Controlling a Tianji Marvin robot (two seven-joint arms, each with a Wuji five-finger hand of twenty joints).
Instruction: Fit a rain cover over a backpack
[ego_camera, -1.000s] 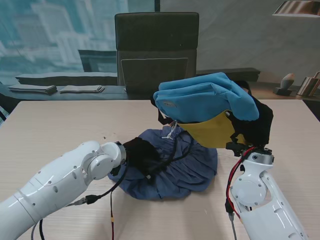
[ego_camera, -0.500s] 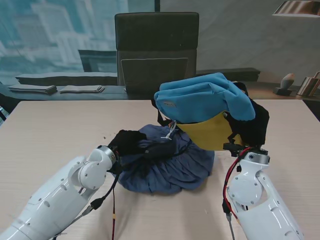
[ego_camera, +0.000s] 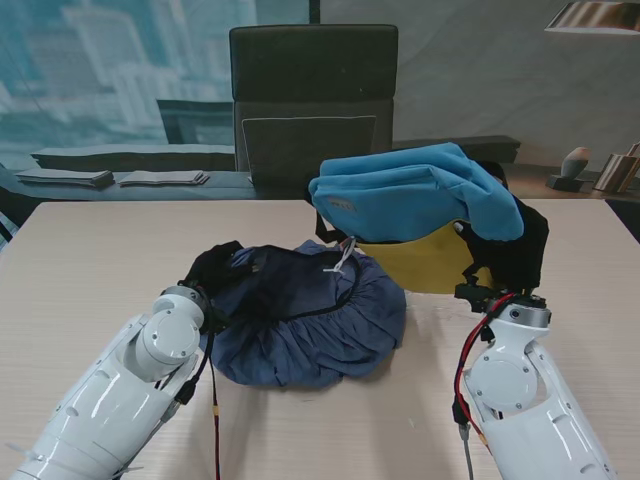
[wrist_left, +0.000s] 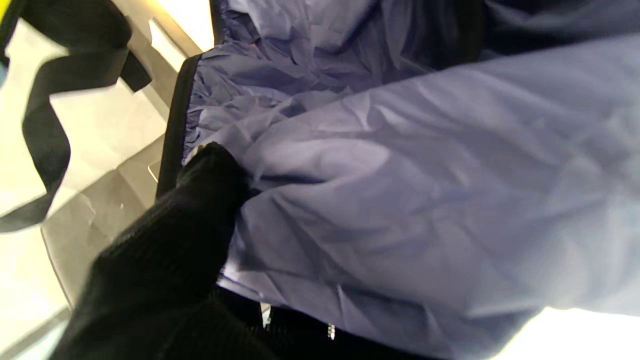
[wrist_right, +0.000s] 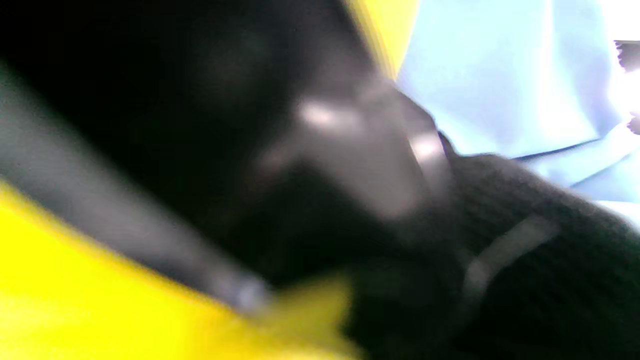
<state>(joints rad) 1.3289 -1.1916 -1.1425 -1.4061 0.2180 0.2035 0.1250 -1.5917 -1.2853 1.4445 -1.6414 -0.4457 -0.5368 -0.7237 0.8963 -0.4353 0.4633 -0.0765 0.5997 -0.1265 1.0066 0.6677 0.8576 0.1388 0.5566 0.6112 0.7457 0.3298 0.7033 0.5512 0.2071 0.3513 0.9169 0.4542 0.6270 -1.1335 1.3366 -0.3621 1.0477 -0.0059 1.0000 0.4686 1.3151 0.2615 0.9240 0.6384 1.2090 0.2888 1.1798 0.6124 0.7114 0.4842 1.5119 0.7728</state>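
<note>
Between left fingers (wrist_left: 200, 200): rain cover (ego_camera: 310, 320)

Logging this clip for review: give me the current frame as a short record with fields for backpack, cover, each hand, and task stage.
backpack: blue and yellow backpack, held up off the table at the robot's right
cover: dark blue rain cover, bunched on the table, opening turned up, not on the backpack
left hand: left hand closing on the cover's left edge
right hand: right hand under the backpack's right end, holding it; wrist view blurred
stage: cover being spread open, fitting not yet done
</note>
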